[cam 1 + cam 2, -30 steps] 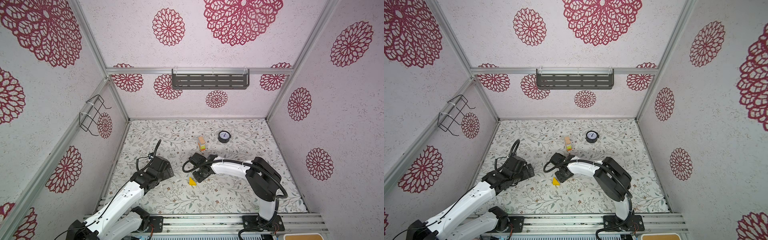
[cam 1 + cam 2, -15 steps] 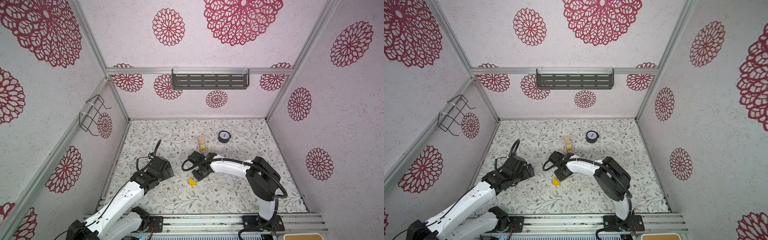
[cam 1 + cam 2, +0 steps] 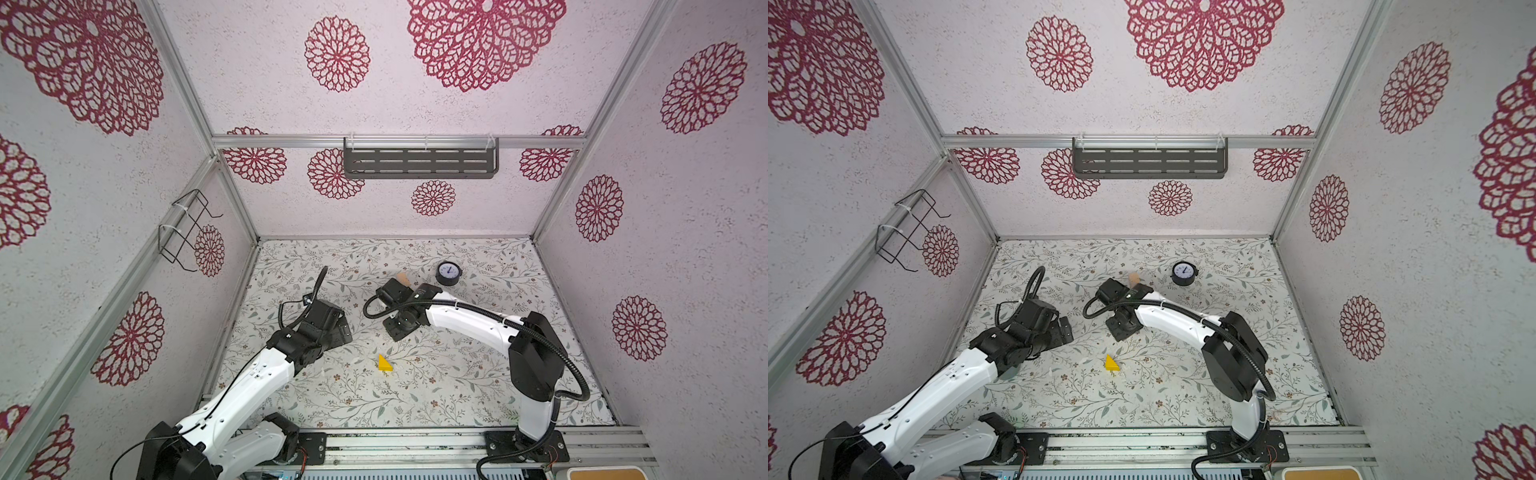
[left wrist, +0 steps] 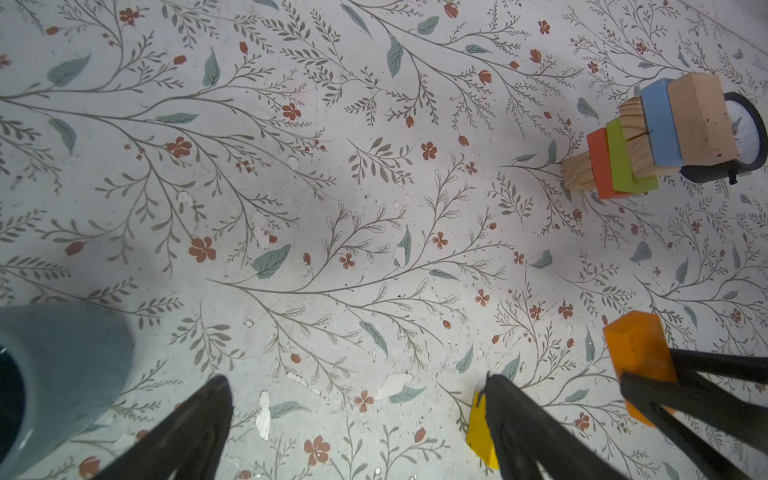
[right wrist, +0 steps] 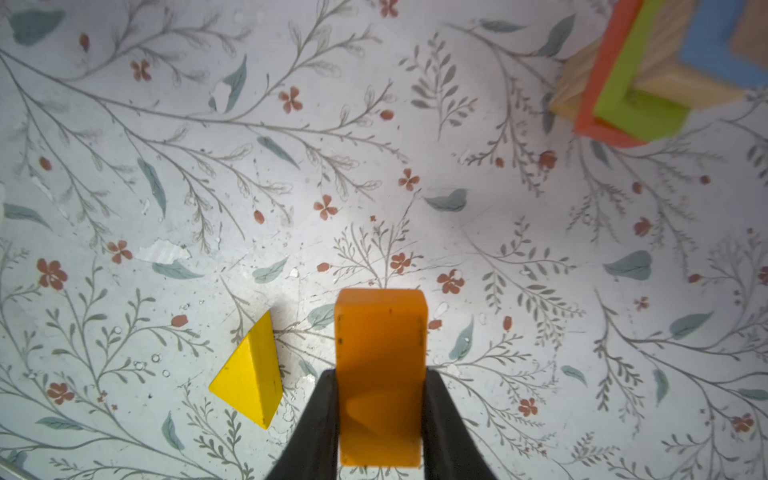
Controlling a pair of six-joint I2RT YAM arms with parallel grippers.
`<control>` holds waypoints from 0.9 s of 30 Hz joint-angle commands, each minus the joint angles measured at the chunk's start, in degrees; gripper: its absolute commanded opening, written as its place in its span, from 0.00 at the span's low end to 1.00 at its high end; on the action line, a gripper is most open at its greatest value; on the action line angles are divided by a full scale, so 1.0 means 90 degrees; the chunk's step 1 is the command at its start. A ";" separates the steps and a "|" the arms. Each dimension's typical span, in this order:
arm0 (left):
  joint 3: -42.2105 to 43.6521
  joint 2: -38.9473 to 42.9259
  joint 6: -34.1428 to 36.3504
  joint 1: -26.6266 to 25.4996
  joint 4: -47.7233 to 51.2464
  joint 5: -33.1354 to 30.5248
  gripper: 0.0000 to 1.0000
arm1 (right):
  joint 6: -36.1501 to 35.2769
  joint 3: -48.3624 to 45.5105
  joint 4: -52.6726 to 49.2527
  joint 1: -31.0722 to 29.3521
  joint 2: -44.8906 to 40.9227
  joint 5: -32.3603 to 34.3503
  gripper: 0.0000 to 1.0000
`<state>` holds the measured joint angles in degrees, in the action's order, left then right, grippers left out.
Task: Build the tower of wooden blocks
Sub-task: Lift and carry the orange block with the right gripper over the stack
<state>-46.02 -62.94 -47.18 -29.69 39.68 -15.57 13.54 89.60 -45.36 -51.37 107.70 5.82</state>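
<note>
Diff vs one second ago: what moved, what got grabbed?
The right pincer closed on the orange block and moved with it away from the yellow wedge toward the tower. Unchanged: yellow wedge, tower, clock. The left pincer, which is open, moved slightly.

Right gripper (image 5: pixel 380 376): clamped on orange block (image 5: pixel 380 332). Yellow wedge (image 5: pixel 249 374): lying just beside, on floral mat (image 5: pixel 291 166). Tower (image 5: pixel 631 99): partly in frame, well apart.
</note>
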 commanded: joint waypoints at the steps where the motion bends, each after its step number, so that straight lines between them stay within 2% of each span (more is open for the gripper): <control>1: -0.0371 -0.0274 0.0198 0.0042 -0.0221 -0.0051 0.97 | -0.0016 0.0412 -0.0456 0.0262 -0.0343 0.0017 0.21; 12: -0.1487 -0.1415 0.0534 0.0107 -0.0557 -0.0003 0.97 | 0.0024 0.2088 -0.1432 0.1021 0.0355 -0.0229 0.22; 22: -0.1807 -0.1932 0.0621 0.0228 -0.0825 0.0187 0.97 | -0.0077 0.3884 -0.2157 0.1396 0.1469 -0.0322 0.22; 27: -0.1787 -0.1982 0.0633 0.0294 -0.0868 0.0187 0.97 | -0.0077 0.4285 -0.2225 0.1532 0.1769 -0.0426 0.22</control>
<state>-61.14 -80.49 -42.06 -27.66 33.34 -14.00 13.52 125.40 -62.85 -38.39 124.14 2.76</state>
